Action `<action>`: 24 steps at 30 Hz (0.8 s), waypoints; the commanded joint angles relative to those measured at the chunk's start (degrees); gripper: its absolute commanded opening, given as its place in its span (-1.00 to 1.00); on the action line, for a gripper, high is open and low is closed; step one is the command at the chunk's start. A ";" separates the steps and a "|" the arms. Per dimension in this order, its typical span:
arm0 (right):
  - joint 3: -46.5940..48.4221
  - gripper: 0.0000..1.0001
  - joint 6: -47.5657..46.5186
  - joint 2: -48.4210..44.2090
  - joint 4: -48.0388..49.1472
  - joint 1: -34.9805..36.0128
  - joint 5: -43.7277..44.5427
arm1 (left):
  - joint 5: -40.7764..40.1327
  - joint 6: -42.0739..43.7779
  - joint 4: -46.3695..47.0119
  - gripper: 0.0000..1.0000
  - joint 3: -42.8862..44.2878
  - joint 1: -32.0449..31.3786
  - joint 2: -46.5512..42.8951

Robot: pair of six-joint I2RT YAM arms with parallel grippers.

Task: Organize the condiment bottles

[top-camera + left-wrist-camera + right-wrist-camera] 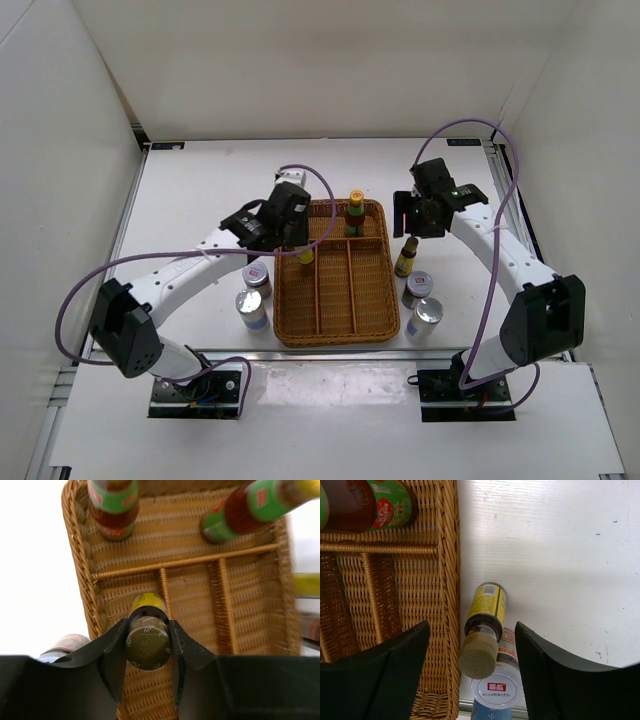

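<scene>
Against wicker tray (pixel 240 630): yellow-labelled bottle (pixel 146 625), olive cap.

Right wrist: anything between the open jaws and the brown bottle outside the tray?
Nothing visible. The right gripper is open, and the brown bottle shows in line with the gap between its fingers, unobstructed. Its neighbours are close, though: the tray wall on one side and a silver-lidded jar right beside the bottle.

The red logo on the silver-lidded jar (pixel 497 690) and print on the tall bottle (pixel 377 505) are illegible.
</scene>
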 commanded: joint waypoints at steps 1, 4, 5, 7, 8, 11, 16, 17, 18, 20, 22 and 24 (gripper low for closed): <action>-0.42 0.43 -0.21 -1.63 0.26 -0.25 0.04 | -4.66 -2.12 2.84 -0.79 -0.58 -1.49 1.52; -0.94 0.37 -0.21 -1.63 0.26 -0.25 -0.48 | -6.16 -2.12 2.84 -0.79 -0.58 -2.09 3.62; -0.94 0.34 -0.21 -1.63 0.26 -0.25 -0.48 | -6.17 -2.12 2.84 -0.79 -0.58 -2.10 3.63; -1.56 0.31 -0.21 -1.63 0.26 -0.25 -1.01 | -7.65 -2.65 2.84 -0.75 -1.10 -2.62 4.68; -1.56 0.31 -0.21 -1.63 0.26 -0.25 -1.01 | -7.66 -2.65 2.84 -0.70 -1.10 -2.63 4.69; -2.09 0.28 -0.21 -1.63 0.88 0.28 -1.01 | -8.28 -2.65 2.84 -0.52 -1.10 -2.63 5.74; -2.61 0.18 0.31 -0.49 0.88 0.80 0.12 | -8.28 -2.65 2.84 -0.16 -1.10 -2.63 6.97; -2.61 0.16 0.32 -0.49 0.88 1.41 0.65 | -8.28 -2.65 2.84 -0.08 -1.10 -2.63 7.58; -2.61 0.16 0.32 -0.49 0.88 1.42 0.66 | -8.28 -2.65 2.84 -0.01 -1.10 -2.63 7.59; -3.23 0.16 0.84 -0.49 0.35 1.42 1.45 | -8.28 -2.65 2.84 0.20 -1.10 -2.63 7.59; -3.76 0.16 0.84 -0.49 -0.18 1.94 2.85 | -8.28 -2.65 2.84 0.41 -1.10 -2.63 7.06; -4.28 0.16 0.84 -1.01 -0.18 1.95 3.38 | -8.28 -2.03 2.84 0.59 -0.49 -2.63 6.53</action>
